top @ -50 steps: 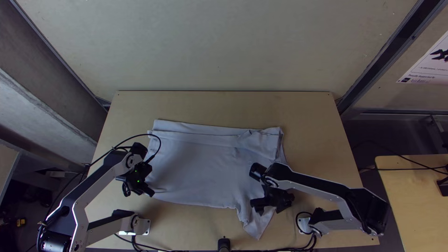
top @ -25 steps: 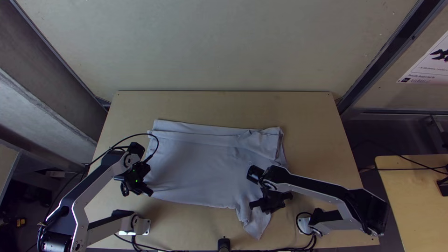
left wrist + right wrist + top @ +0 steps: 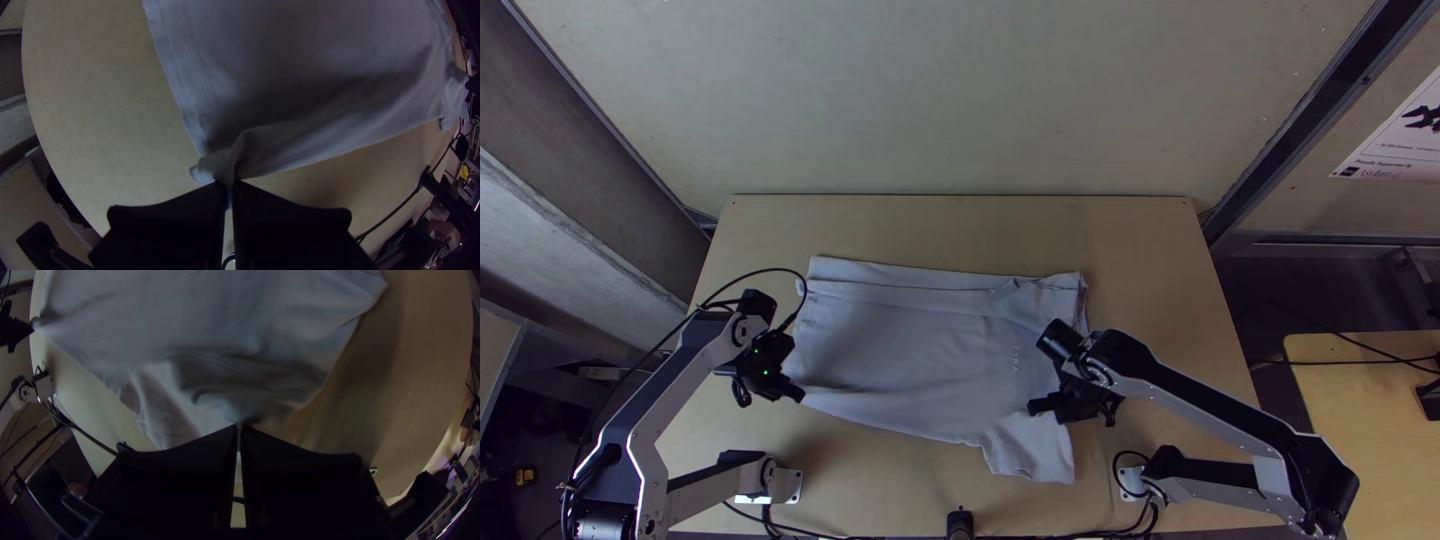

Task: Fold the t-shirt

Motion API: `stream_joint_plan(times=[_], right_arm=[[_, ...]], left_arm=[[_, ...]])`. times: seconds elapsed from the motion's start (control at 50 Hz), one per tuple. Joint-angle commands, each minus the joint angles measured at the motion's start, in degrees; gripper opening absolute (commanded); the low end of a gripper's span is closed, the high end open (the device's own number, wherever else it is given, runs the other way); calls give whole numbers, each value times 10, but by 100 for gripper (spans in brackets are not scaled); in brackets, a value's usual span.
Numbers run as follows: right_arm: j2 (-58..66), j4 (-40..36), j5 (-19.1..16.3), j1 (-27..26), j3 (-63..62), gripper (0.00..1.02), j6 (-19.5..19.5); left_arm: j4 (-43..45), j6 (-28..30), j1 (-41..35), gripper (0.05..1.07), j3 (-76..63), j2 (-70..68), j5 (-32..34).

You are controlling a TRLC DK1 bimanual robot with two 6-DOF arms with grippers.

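T-shirt on bench, approx. mid-surface, lying btwn the two arms. Relative to the jaws: L gripper sits at the shirt's near-left corner, w/ most of the cloth extending away from it to the R & toward the far side. R gripper sits over the near-right part; the main panel lies to its L & beyond it, & a sleeve-like flap lies on its near side.

Orientation: long axis runs L–R across the bench, approx. parallel to the far edge, w/ the far side dipping slightly nearer at R. A stitched, hem-like edge closes the L end; the flap points toward the near edge. Collar position can't be told. Shirt is mostly spread, w/ a narrow folded band along the far side & a smaller turned-over piece at the far R corner.

Jaws: L gripper, in its wrist view, has them pressed together on the corner; a gathered ridge of cloth runs up into the tips & a bit pokes through btwn them. R gripper, in its wrist view, has them nearly together, pinching bunched cloth at the tips, w/ soft folds just beside the grip.
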Motion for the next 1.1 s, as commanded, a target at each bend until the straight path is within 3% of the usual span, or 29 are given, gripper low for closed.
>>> stream_joint_plan(times=[0.0, 0.56, 1.08], right_arm=[[-21, -15, 15, -31, -11, 3, -26], [-3, -31, 41, -118, 87, 3, -73], [145, -17, 53, -227, 227, 3, -135]], left_arm=[[-7, 24, 20, 8, 26, 1, 6], [4, -1, 16, 8, 164, 71, 26], [20, -35, -2, 8, 350, 231, 53]])
